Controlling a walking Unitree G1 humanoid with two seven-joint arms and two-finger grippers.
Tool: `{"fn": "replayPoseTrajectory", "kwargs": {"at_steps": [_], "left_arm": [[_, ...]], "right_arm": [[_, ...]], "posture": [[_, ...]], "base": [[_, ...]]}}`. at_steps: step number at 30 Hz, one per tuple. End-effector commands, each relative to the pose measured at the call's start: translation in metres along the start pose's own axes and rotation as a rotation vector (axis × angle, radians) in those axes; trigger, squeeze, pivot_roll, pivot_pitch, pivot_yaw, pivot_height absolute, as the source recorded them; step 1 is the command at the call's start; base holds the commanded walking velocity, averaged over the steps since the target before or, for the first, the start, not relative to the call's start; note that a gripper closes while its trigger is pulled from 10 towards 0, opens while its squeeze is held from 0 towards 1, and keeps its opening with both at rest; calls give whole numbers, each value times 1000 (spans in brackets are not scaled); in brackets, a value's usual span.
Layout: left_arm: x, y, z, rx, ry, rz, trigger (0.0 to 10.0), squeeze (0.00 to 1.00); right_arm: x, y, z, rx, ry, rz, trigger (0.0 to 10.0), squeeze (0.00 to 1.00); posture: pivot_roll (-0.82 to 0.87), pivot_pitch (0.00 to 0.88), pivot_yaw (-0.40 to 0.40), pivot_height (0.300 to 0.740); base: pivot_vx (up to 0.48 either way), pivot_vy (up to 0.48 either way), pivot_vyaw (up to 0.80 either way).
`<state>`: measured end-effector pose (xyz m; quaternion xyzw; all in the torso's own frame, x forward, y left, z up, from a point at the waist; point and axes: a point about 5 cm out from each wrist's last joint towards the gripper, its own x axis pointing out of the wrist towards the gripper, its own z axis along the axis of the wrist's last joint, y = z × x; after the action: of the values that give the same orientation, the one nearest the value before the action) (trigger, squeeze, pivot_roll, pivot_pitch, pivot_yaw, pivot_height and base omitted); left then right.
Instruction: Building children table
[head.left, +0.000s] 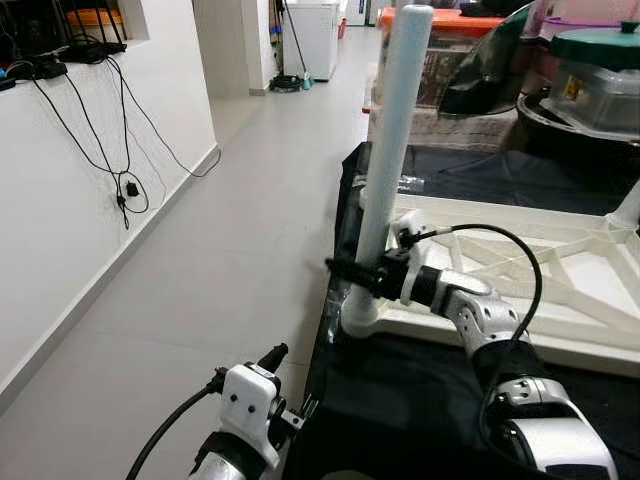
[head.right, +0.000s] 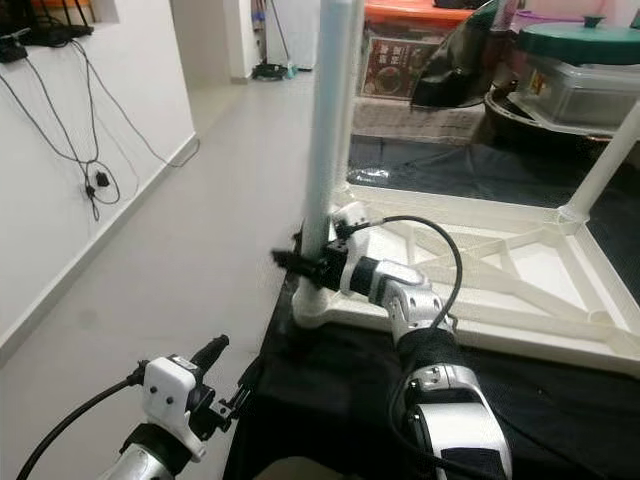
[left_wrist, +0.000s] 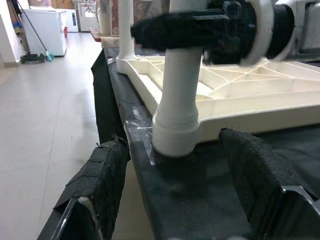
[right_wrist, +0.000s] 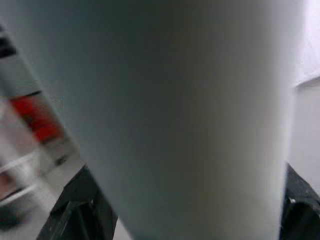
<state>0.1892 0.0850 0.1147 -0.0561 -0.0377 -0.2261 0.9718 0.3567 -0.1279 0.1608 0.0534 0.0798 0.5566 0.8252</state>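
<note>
A white table top (head.left: 560, 290) lies upside down on a black-covered surface (head.left: 400, 400). A white leg (head.left: 395, 150) stands upright in its near-left corner socket (head.left: 360, 312). My right gripper (head.left: 360, 272) is shut on this leg just above the socket; in the right wrist view the leg (right_wrist: 190, 115) sits between the black fingers (right_wrist: 75, 210). My left gripper (left_wrist: 175, 195) is open, low beside the surface's left edge. It points at the socket (left_wrist: 175, 130) and holds nothing. A second leg (head.right: 605, 160) stands in the far corner.
Grey tiled floor (head.left: 230, 260) runs along the left. A white wall (head.left: 60, 200) with hanging black cables (head.left: 125, 185) borders it. Behind the table top are storage boxes (head.left: 450, 60) and a green-lidded container (head.left: 600, 70). A white appliance (head.left: 315, 35) stands far down the corridor.
</note>
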Motion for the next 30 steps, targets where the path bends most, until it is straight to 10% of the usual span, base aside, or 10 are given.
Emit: {"fn": "replayPoseTrajectory", "kwargs": {"at_steps": [1, 5, 6, 18, 20, 23, 24, 25, 26, 30], "left_arm": [[-1, 0, -3, -6, 10, 4, 10000, 0], [-1, 0, -3, -7, 10, 6, 10000, 0], [-1, 0, -3, -8, 11, 7, 10000, 0], [-2, 0, -4, -9, 14, 7, 10000, 0], [-2, 0, -3, -10, 14, 7, 10000, 0], [-2, 0, -3, -10, 14, 7, 10000, 0], [-3, 1, -3, -10, 15, 6, 10000, 0], [-3, 1, -3, -10, 15, 6, 10000, 0], [-3, 1, -3, -10, 17, 5, 10000, 0], [-3, 1, -3, -10, 19, 3, 10000, 0]], "right_arm": [[9, 8, -4, 1, 44, 117, 10000, 0], [14, 12, -5, -39, 89, 210, 10000, 0], [17, 12, -5, -63, 103, 214, 0, 0], [23, 4, -9, -159, 47, -32, 0, 0], [17, -15, -10, -147, -26, -461, 0, 0], [17, -15, -10, -147, -26, -461, 0, 0], [4, -27, -14, -108, -50, -771, 0, 0], [4, -27, -14, -108, -50, -771, 0, 0], [-17, -32, -20, -57, -77, -1114, 0, 0], [-42, -26, -33, 23, -77, -1443, 0, 0]], "posture": [[58, 0, -42, 740], [61, 0, -41, 740], [62, 0, -39, 740], [60, 0, -39, 740], [53, 0, -33, 740], [53, 0, -33, 740], [48, 0, -27, 740], [48, 0, -27, 740], [44, 0, -21, 740], [46, 0, -20, 740]], "base": [[0, 0, 0], [0, 0, 0], [0, 0, 0], [0, 0, 0], [0, 0, 0], [0, 0, 0], [0, 0, 0], [0, 0, 0], [0, 0, 0], [0, 0, 0]]}}
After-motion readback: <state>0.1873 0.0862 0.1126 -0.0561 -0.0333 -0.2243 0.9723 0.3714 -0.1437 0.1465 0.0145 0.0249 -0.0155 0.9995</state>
